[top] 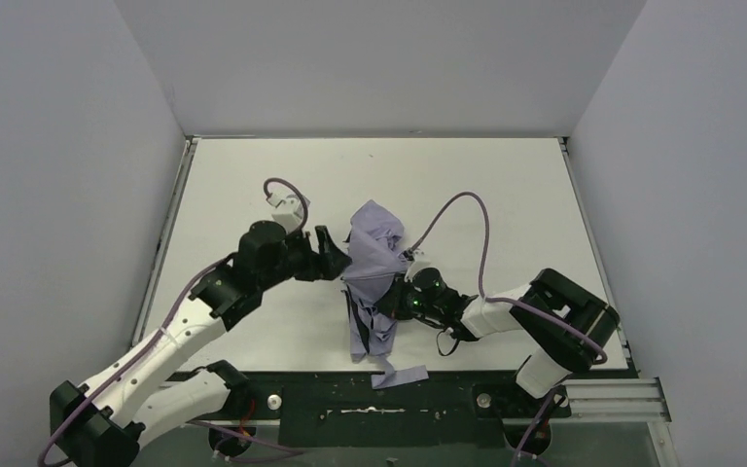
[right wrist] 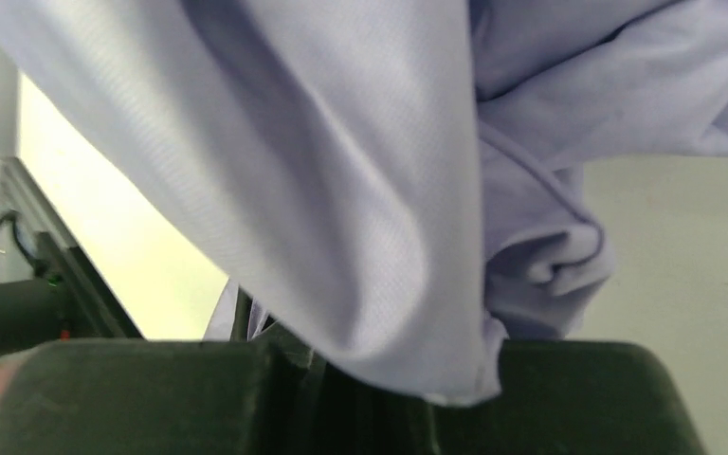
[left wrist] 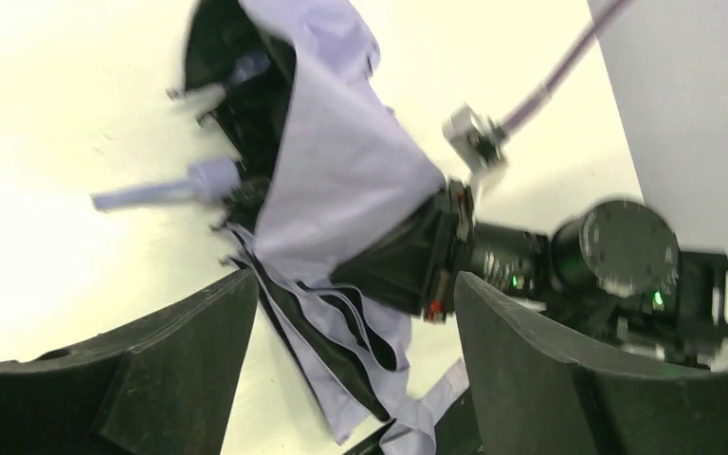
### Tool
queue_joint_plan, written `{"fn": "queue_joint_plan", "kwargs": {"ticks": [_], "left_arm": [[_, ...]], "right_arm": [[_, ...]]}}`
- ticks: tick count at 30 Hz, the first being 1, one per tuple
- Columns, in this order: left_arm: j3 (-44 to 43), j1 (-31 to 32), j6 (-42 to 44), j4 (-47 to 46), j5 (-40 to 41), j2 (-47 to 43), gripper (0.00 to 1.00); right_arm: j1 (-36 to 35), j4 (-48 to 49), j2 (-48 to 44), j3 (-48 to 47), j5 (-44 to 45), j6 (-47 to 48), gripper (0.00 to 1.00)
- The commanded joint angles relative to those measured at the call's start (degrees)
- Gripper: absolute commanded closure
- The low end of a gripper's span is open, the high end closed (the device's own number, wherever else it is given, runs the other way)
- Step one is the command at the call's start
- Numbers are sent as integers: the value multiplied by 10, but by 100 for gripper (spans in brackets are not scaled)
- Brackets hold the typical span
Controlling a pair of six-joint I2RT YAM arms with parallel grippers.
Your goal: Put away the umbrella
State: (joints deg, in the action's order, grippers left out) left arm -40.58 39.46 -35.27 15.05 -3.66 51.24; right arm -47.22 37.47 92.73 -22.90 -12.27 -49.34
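The umbrella [top: 372, 268] lies crumpled at the middle of the table, lavender fabric outside with black folds showing low down. Its closing strap [top: 401, 375] trails over the front edge. My left gripper [top: 336, 253] stands open just to the left of the canopy, with nothing clamped. In the left wrist view the umbrella [left wrist: 341, 171] lies beyond my open left gripper [left wrist: 351, 332], with white-tipped ribs [left wrist: 152, 196] poking out at the left. My right gripper [top: 396, 292] is shut on the umbrella's right side. In the right wrist view lavender fabric [right wrist: 341, 171] drapes over the shut right gripper [right wrist: 370, 379].
The white table [top: 253, 175] is boxed in by grey walls at left, right and back. A black mounting strip [top: 350, 399] runs along the near edge. A purple cable [top: 472, 209] loops above the right wrist; another cable [top: 287, 185] arches over the left wrist.
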Motion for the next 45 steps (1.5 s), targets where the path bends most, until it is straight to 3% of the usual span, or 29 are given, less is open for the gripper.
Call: {"fn": "queue_joint_plan", "kwargs": {"ticks": [1,5,9,14,20,27,37,45], "left_arm": [[-163,-45,21,127,-2,76,24],[-261,-57,7,190,31,141,20],[-289,-91,-28,199,21,211,20],[-282,-131,-93,160,-29,277,20],[-246,-131,-199,62,-48,311,20],[-221,-131,-292,12,-44,345,21],[-238,-129,-327,-79,-57,426,55],[-304,-133,-279,-79,-68,487,83]], "right_arm": [[4,-303,-24,-16,53,143,100],[4,-348,-61,-15,61,170,100],[0,-354,-59,-22,62,169,100],[-2,-356,-66,-23,69,168,100],[-2,-357,-68,-25,68,167,100],[-3,-353,-66,-25,67,159,100],[-10,-346,-56,-29,69,155,100],[-16,-339,-47,-30,70,151,100]]}}
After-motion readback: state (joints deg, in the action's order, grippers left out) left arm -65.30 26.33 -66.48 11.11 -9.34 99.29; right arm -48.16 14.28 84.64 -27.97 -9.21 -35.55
